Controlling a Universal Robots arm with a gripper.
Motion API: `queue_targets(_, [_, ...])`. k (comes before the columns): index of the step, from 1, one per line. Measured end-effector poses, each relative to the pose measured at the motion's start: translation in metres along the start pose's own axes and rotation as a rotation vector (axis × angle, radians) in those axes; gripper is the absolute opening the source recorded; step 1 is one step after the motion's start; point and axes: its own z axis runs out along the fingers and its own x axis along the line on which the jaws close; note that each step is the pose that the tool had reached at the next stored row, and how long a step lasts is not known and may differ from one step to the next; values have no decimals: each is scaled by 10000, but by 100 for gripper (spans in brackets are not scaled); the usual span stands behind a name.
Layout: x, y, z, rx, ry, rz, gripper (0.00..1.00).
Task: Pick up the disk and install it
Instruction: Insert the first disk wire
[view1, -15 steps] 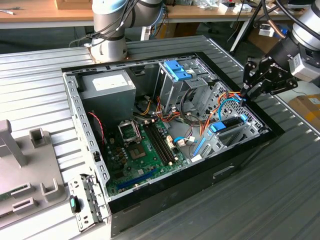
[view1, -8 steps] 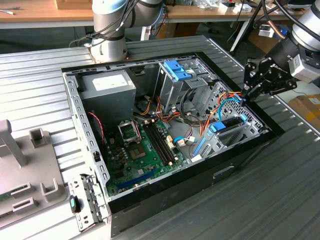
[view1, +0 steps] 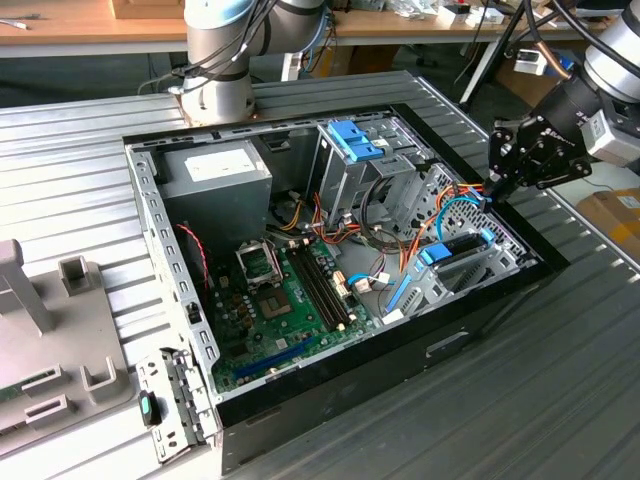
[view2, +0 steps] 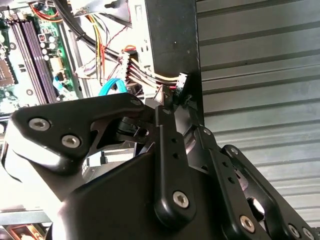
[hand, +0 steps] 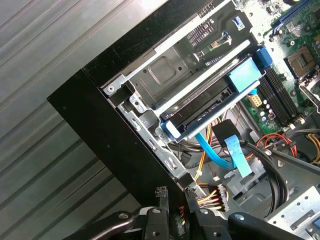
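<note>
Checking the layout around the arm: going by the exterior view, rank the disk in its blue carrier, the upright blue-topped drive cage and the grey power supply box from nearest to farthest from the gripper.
1. The disk, just below the gripper, at the case's near wall.
2. The blue-topped drive cage, at the case's far side, a little right of the exterior view's centre.
3. The power supply box, at the far left corner.

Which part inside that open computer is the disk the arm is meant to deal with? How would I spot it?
Start at the open black computer case on the ribbed metal table. In its corner toward the exterior view's right, near the black gripper, sits the disk: a flat dark slab edged by a blue plastic carrier, slotted in a grey metal bay. Unlike the upright cage's blue bracket, it lies low.
</note>
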Motion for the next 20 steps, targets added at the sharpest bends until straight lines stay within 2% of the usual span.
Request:
queue_targets(4, [0, 0, -2, -3, 2, -7, 25])
queue_targets(5, [0, 0, -1, -3, 1, -9, 17])
queue_targets(14, [0, 0, -3, -1, -4, -21, 17])
queue_targets(15, [-1, -1, -8, 1, -7, -21, 17])
queue_targets(17, [-7, -7, -64, -1, 0, -22, 17])
queue_targets(20, [-8, -8, -67, -1, -1, -21, 17])
